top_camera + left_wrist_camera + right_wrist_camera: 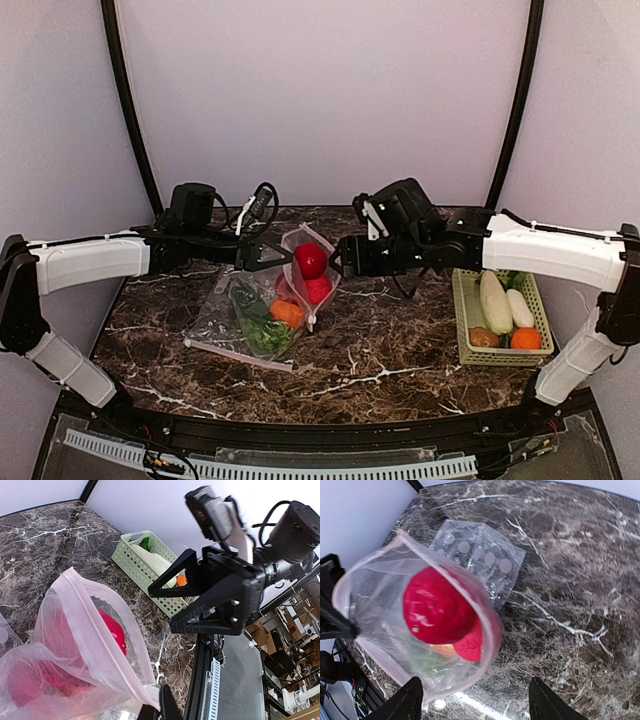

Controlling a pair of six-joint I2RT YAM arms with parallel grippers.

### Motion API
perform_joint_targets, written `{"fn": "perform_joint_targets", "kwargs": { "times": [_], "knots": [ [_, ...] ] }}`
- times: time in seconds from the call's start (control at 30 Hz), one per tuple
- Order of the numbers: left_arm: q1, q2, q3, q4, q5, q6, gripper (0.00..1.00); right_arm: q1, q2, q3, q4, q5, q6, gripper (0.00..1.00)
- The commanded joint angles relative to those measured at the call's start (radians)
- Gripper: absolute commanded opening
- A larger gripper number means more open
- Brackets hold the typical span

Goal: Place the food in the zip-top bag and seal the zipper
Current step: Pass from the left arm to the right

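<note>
Evidently the left gripper [272, 256] has its jaws pressed together on the rim of the zip-top bag [375, 595], pinching the pinkish zipper [107, 627] so that the mouth stands lifted and open above the bench [380, 350]. The right gripper [161, 607] sits just beside that mouth with its jaws spread and nothing between them. A red apple [437, 610] lies high in the opening on a second red fruit [472, 642]. Deeper down, where the bag rests on the bench, are an orange one [287, 312] and leafy greens [258, 325]. The step in hand looks like loading, well along but not finished, since a white radish [495, 300], a brown potato [484, 338] and more food wait in the pale green basket [462, 320], well apart to the right. To do it well, the left jaws should hold the rim high and taut. The right jaws should back out clear of the plastic without snagging it, then bring the long radish in end first. The exact nip of the left jaws is cut off at the bottom of its wrist view, and the right fingertips are cropped too. I cannot tell whether the dotted sheet [480, 555] beyond the mouth belongs to this bag or to another, and no grapes can be made out.
</note>
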Motion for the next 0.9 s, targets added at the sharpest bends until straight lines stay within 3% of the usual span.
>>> {"fn": "perform_joint_targets", "kwargs": {
  "times": [0.0,0.67,0.8,0.87],
  "knots": [
    [0.011,-0.014,0.006,-0.019,-0.004,0.015,0.01,-0.052,-0.010,-0.043,0.033,-0.082,0.031,0.68],
    [0.020,0.024,0.005,-0.008,0.012,0.000,0.01,-0.101,0.178,0.077,0.045,-0.199,-0.033,0.41],
    [0.020,0.028,0.006,-0.013,0.007,0.004,0.01,-0.106,0.210,0.104,0.043,-0.207,-0.040,0.25],
    [0.020,0.028,0.007,-0.015,0.006,0.005,0.01,-0.106,0.211,0.115,0.038,-0.218,-0.038,0.06]
  ]
}}
